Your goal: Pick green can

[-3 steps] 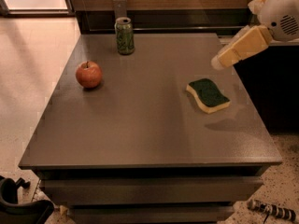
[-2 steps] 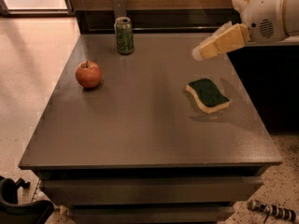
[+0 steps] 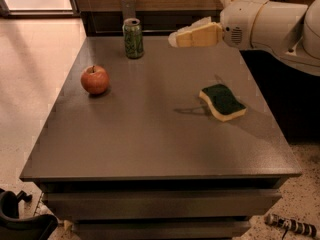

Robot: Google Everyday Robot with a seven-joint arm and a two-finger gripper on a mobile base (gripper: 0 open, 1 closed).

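Observation:
The green can [image 3: 133, 38] stands upright near the far edge of the grey table [image 3: 150, 134], left of centre. It is dark green with a silver top. My gripper [image 3: 175, 37] reaches in from the right on a white arm [image 3: 270, 21], held above the table at well over the can's height. Its pale tips point left, a short gap to the right of the can and apart from it.
A red apple [image 3: 95, 79] sits on the left part of the table, in front of the can. A yellow sponge with a green top [image 3: 222, 101] lies on the right part. A dark wall runs behind the table. Pale floor lies to the left.
My gripper and arm have moved left and slightly up across the far side of the table, from the right edge toward the can. The can, apple and sponge have not moved.

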